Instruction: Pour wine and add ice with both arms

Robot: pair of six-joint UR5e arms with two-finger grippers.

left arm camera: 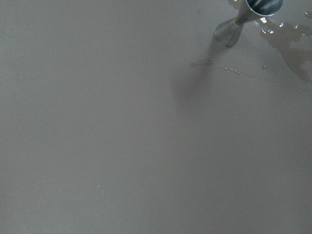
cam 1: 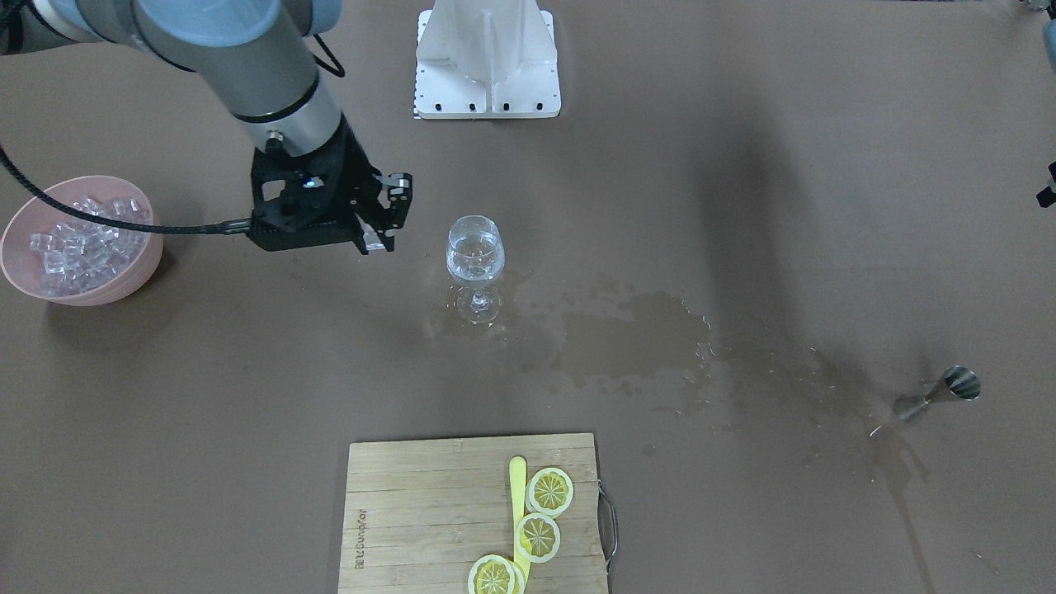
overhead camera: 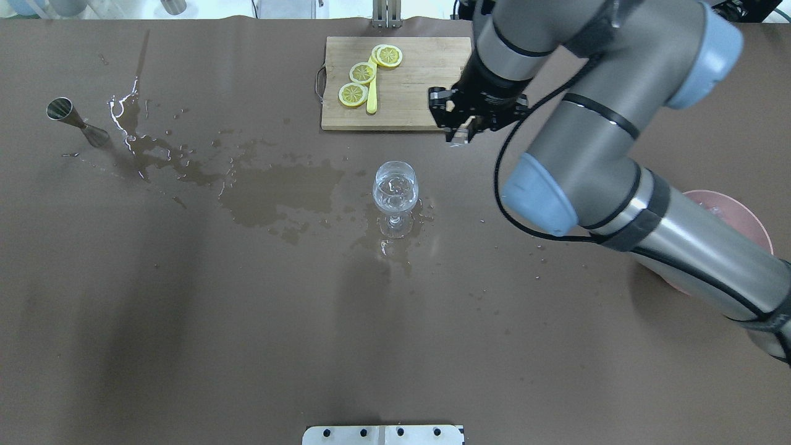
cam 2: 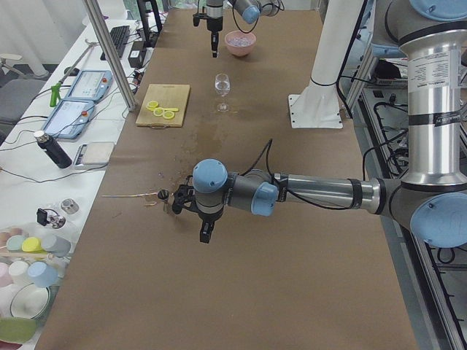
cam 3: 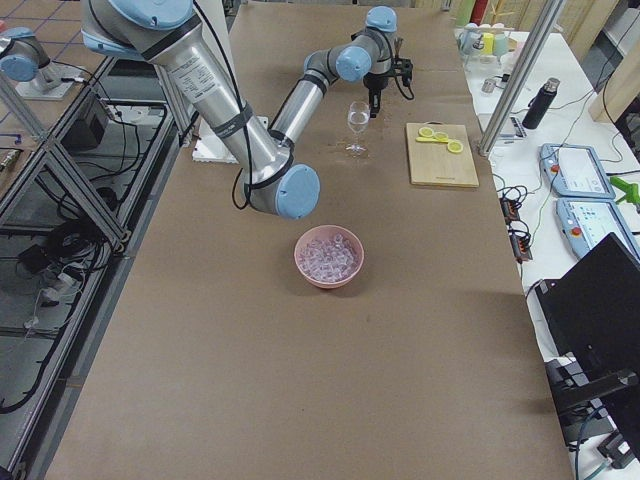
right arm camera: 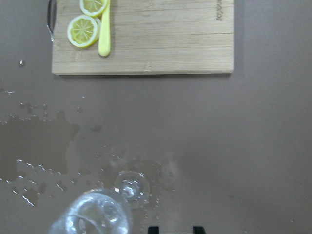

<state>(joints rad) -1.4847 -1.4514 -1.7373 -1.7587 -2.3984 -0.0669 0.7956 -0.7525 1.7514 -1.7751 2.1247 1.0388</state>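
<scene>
Wine glass (cam 1: pixel 474 268) is standing upright in a wet patch, with the wine (cam 1: pixel 474 254) in it. Right beside it, on the side toward the bowl, the right gripper (cam 1: pixel 378 239) hangs off to the side of the rim, not over it. Its fingers are pinched on one little ice cube (cam 1: pixel 376 245). A spill (cam 1: pixel 635 330) runs from the glass's foot out the other way.

On the side of the glass away from the robot there's a wooden cutting board (cam 1: pixel 412 511) with lemon slices (cam 1: pixel 549 492) and a yellow stick (cam 1: pixel 518 495). Well past the gripper sits the pink bowl (cam 1: pixel 124 287), heaped with the rest of the ice (cam 1: pixel 82 243).

Farthest from the glass, at the spill's tail end, is a metal jigger (cam 1: pixel 940 394). The left gripper (cam 2: pixel 206 232) is near it. Honestly can't tell if its fingers are apart or together.
</scene>
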